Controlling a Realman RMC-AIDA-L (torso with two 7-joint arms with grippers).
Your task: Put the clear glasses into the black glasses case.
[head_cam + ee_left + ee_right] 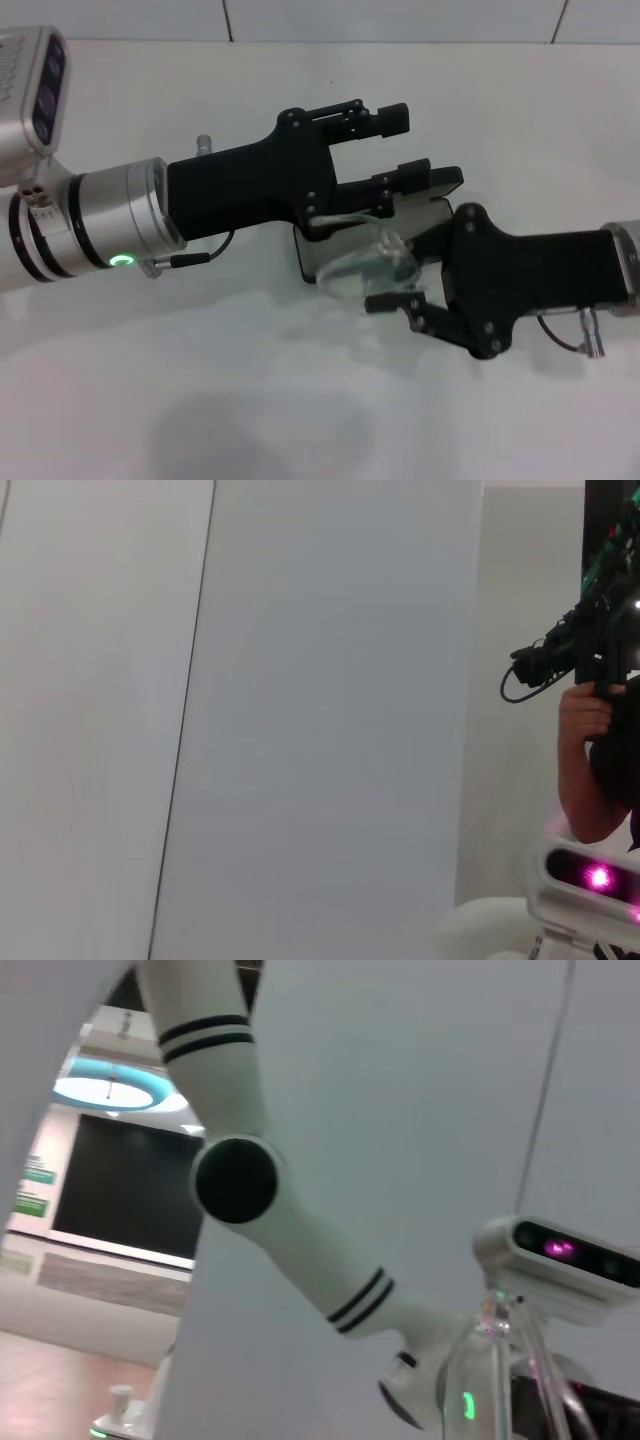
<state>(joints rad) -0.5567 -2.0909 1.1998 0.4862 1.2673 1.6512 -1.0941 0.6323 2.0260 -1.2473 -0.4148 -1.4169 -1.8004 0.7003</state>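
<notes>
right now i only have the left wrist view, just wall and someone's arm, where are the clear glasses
observer: in the head view the clear glasses sit over the open black glasses case on the white table.
operator: where's my left gripper
observer: the left gripper is open at the far side of the case and holds nothing.
operator: and the right one
observer: the right gripper is right at the glasses on the near side; it holds them.
</notes>
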